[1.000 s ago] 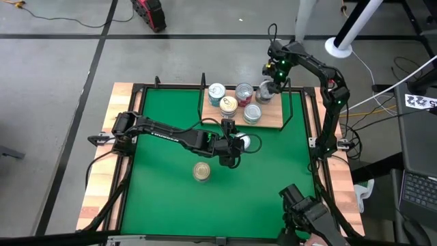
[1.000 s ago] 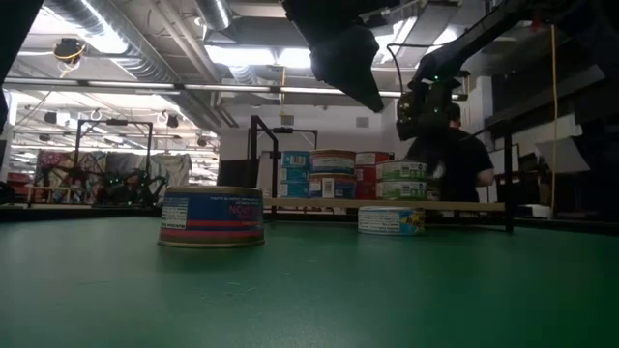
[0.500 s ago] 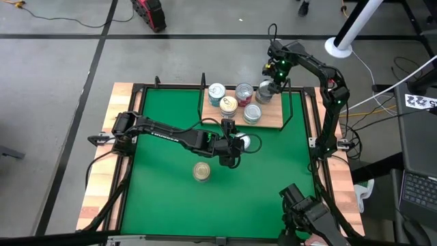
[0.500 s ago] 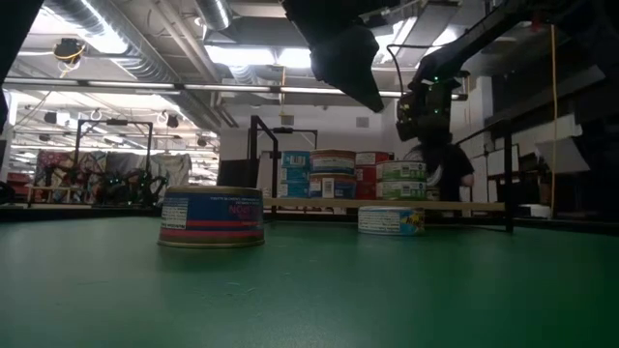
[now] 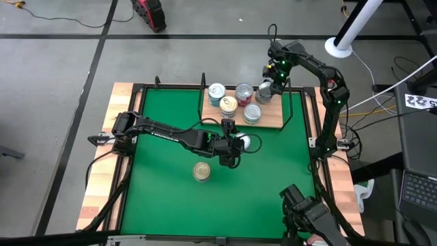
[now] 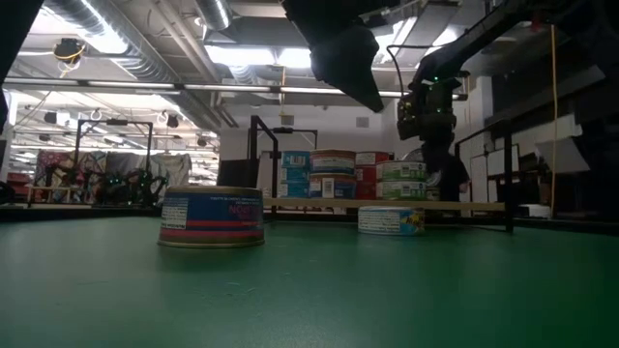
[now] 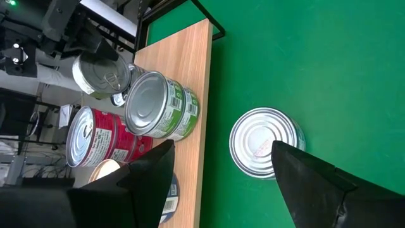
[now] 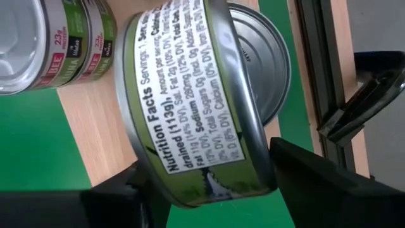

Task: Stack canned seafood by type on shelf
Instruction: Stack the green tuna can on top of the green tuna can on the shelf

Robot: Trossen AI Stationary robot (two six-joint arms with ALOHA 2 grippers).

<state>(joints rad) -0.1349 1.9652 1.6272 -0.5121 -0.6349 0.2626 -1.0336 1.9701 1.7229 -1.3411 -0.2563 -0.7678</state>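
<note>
The right gripper [image 8: 202,183] clamps a green tin [image 8: 190,101] tilted on edge above the shelf [image 5: 273,117] corner, while the left gripper [image 7: 218,171] hangs apart over a flat tin [image 7: 266,140].

Even overhead lighting; the green mat [image 5: 164,171] shows only soft, short shadows. In the low view, bright ceiling lights [image 6: 242,56] flare and silhouette the arm overhead. Tin lids [image 7: 264,142] carry mild glare.

shelf [image 5: 273,120] crowded with tins [image 5: 235,101], mat [image 5: 164,198] open
</note>
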